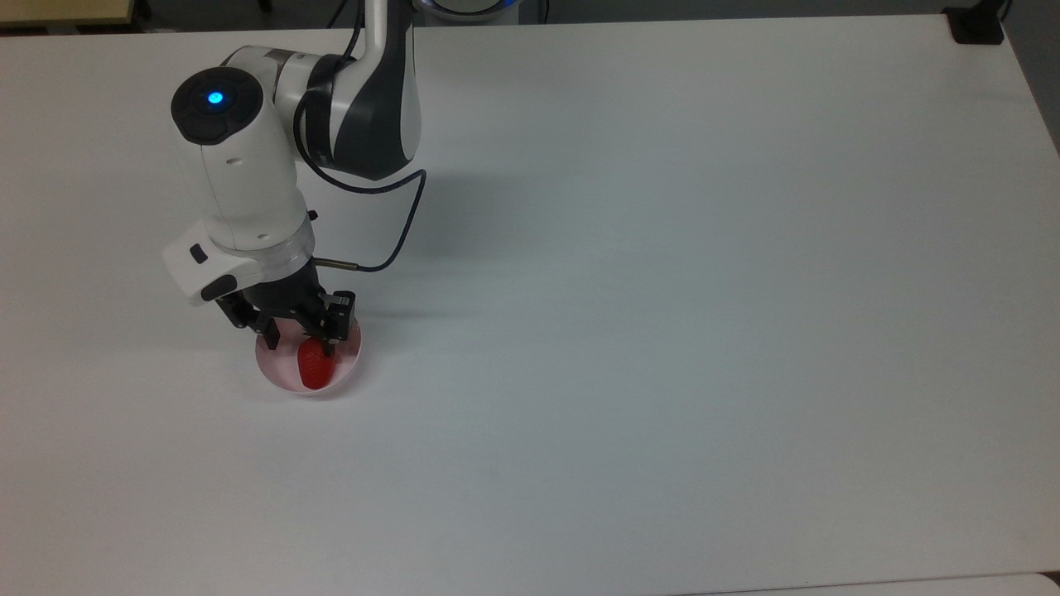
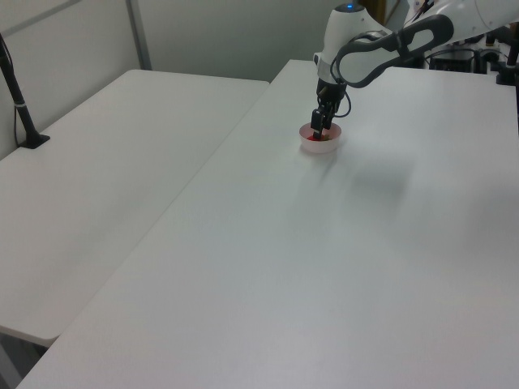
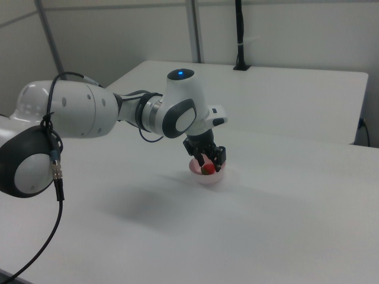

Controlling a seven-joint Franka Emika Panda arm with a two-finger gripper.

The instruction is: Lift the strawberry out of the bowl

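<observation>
**A:** Quick status check, how far along is the pick?

**B:** Approach looks done, grasp not yet imo. In the top view the gripper (image 1: 300,344) is lowered into the pink bowl (image 1: 277,374), fingers spread apart w/ one on each side of the strawberry (image 1: 313,370). One fingertip (image 1: 330,348) is seen right at the cap end, the other sits nearer the bowl's wall on the top view's left. No squeeze can be made out.

**A:** So the berry's still inside?

**B:** Yep, it's lying in the bowl, pointed end toward the top view's bottom edge, cap end hidden under the gripper. Bowl is sat on the white table (image 1: 662,331), near the top view's left side. In the right view a bit of red (image 3: 208,170) is seen between the fingers, low inside the bowl (image 3: 208,177), so nothing's been lifted.

**A:** What's left then?

**B:** Judging from this: fingers to be closed on the berry, then it has to be raised clear of the rim. Bowl looks thin and light, so it could prob get dragged or tipped if a finger is caught on the wall. Left view doesn't add much, gripper (image 2: 317,129) is just seen down at the bowl (image 2: 319,144).
</observation>
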